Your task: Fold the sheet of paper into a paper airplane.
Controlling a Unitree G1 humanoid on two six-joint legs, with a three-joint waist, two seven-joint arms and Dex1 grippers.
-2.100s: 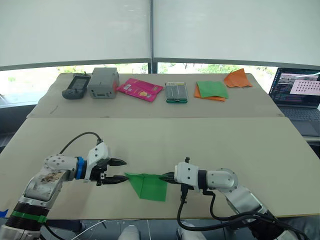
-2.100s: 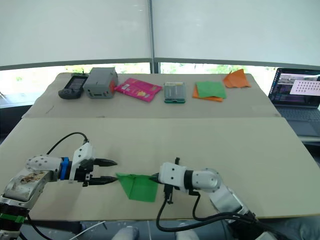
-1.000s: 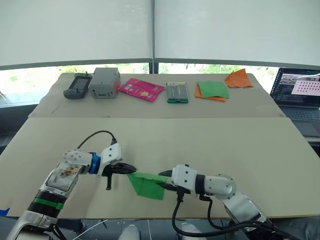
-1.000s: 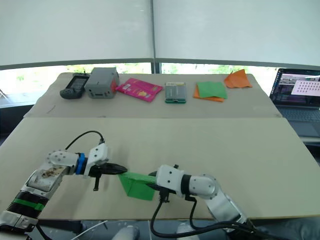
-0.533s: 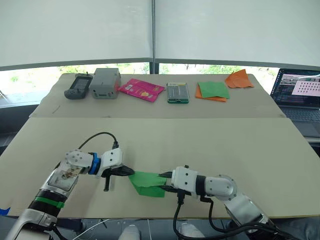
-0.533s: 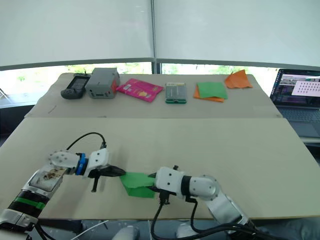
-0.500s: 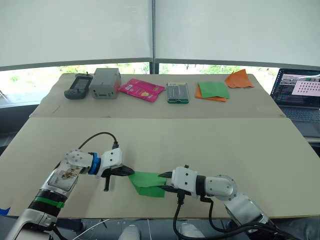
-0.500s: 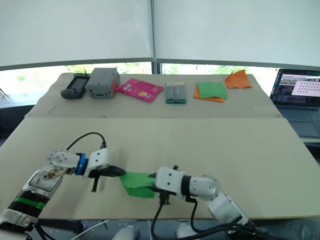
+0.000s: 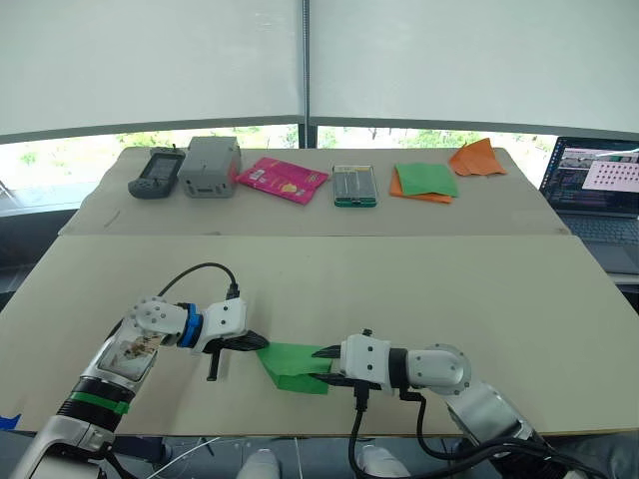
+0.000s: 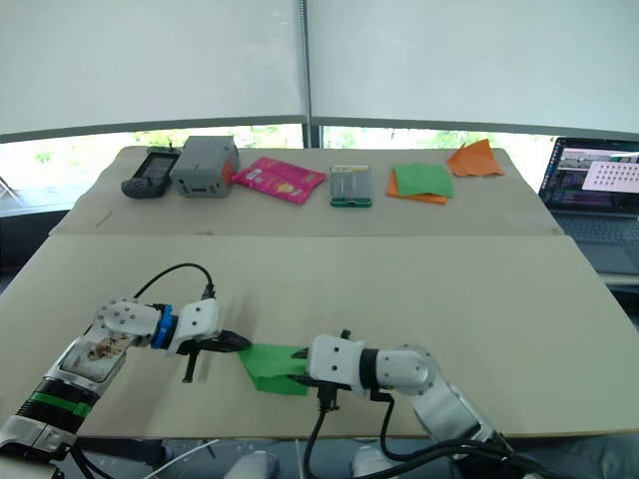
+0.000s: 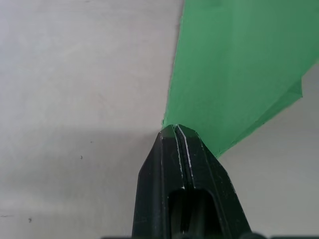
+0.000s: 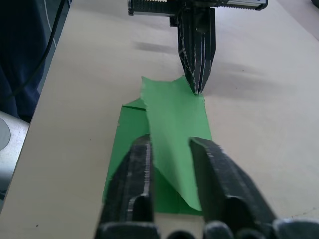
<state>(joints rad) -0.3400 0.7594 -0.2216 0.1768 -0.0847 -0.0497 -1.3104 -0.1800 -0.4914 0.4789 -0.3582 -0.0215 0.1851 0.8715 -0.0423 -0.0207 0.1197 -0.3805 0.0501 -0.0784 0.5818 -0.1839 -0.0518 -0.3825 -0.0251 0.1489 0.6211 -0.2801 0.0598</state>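
The sheet of paper [image 9: 290,361], bright green and partly folded, lies near the front edge of the tan table [image 9: 419,289]. My left gripper [image 9: 260,342] is shut, its tips pinching the sheet's left corner [image 11: 175,128]. From the right, my right gripper [image 9: 321,365] reaches over the sheet. In the right wrist view a raised flap [image 12: 172,119] runs from the left gripper's tip [image 12: 198,88] back into the gap between my right gripper's [image 12: 170,142] two fingers. Those fingers stand a little apart, one on each side of the flap.
On the rear table lie a black handheld device [image 9: 154,172], a grey box [image 9: 208,165], a pink packet [image 9: 282,178], a small green-edged case [image 9: 353,185], a green sheet on orange paper [image 9: 423,180] and crumpled orange paper [image 9: 475,157]. A laptop [image 9: 599,180] is at the far right.
My right gripper's fingers have moved farther apart around the flap. The sheet now has a flap raised off the table. The left gripper has closed at the sheet's corner.
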